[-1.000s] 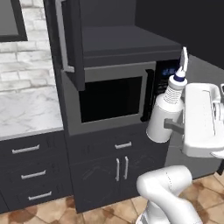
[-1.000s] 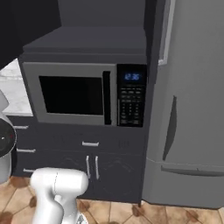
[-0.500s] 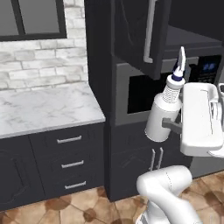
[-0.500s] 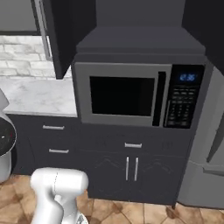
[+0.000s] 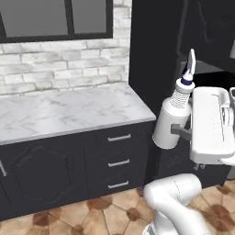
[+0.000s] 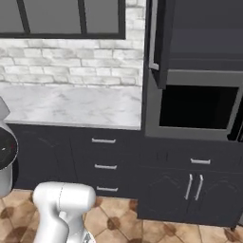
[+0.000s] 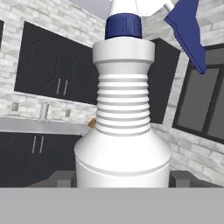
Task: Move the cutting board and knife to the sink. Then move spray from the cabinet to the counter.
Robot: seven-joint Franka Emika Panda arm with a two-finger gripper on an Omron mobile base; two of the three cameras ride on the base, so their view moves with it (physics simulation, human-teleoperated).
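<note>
The spray [image 5: 176,114], a white ribbed bottle with a blue collar and blue trigger, hangs upright in the air in front of the dark cabinets. My gripper [image 5: 182,131] is shut on its lower body from the right. In the hand view the spray [image 7: 123,127] fills the middle, with a dark fingertip [image 7: 61,178] on each side of its base. The white marble counter [image 5: 69,111] lies to the bottle's left and lower, also seen as the counter [image 6: 71,104]. The cabinet [image 6: 159,42] stands with its door swung out. The cutting board, knife and sink are out of view.
A microwave recess [image 6: 198,107] sits under the cabinet. Dark drawers [image 5: 118,160] and a carved door [image 5: 41,172] run below the counter. A brick wall and a window [image 5: 55,18] rise behind it. Tiled floor [image 6: 118,218] lies in front.
The whole picture has shifted: the base has driven left, so the microwave slid off to the right and the marble counter came into view. The spray stays in my gripper.
</note>
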